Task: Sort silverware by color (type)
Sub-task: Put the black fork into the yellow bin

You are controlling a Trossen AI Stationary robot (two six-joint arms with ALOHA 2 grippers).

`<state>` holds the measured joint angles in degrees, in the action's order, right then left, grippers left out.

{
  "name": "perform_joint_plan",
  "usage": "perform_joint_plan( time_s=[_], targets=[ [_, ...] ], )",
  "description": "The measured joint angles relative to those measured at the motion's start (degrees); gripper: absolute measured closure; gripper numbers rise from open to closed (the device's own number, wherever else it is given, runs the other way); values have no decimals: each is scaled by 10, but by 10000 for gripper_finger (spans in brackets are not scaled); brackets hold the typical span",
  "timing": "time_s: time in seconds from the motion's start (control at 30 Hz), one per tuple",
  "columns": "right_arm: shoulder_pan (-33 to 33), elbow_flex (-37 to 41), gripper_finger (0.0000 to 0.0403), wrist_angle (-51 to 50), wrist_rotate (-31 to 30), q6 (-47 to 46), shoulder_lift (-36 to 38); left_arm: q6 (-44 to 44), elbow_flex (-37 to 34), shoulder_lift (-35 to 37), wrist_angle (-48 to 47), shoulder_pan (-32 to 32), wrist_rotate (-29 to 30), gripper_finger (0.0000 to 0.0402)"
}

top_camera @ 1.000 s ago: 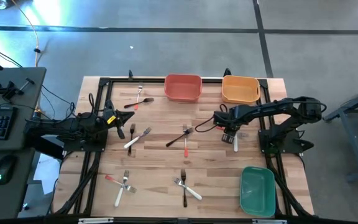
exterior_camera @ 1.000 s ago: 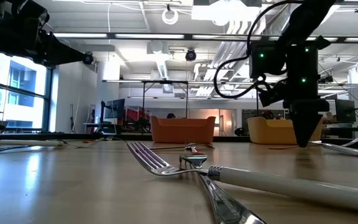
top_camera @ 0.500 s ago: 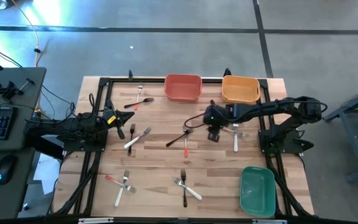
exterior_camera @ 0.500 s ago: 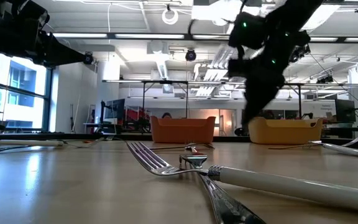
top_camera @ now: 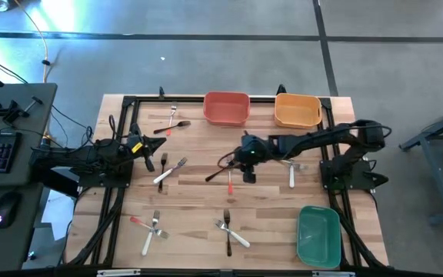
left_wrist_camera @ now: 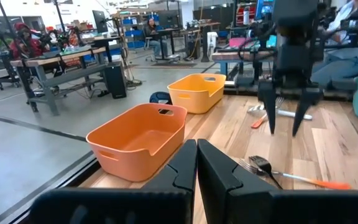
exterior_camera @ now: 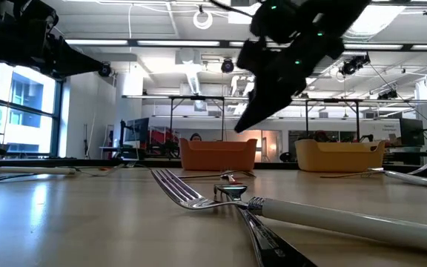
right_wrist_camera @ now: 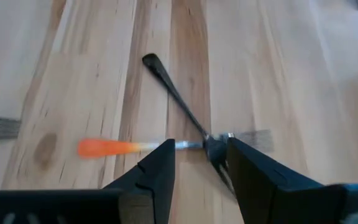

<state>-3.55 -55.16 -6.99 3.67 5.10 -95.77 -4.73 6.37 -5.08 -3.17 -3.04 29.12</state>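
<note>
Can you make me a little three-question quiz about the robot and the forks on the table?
1. True or false: the right gripper is holding a fork.
2. How many bins stand on the table? A) two B) three C) four
3. Fill in: the right gripper hangs over a crossed pair of forks, one black-handled fork and one ____-handled fork.

Key: 1. False, its fingers are open and empty above the pair. 2. B: a red-orange bin, a yellow bin and a green bin. 3. Red-orange.
</note>
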Motion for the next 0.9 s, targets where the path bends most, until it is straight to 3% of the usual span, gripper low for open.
perform_joint_plan(
  time_s=[0.47, 0.63, 0.9],
  targets=[
    [0, -301, 272, -277, 6, 58, -226, 0, 0, 0, -2, 0, 0, 397],
    [0, -340, 272, -314, 6, 65, -256, 0, 0, 0, -2, 0, 0, 397],
    [-5, -340, 273, -317, 6, 79, -266, 0, 0, 0, -4, 0, 0, 397]
  ],
)
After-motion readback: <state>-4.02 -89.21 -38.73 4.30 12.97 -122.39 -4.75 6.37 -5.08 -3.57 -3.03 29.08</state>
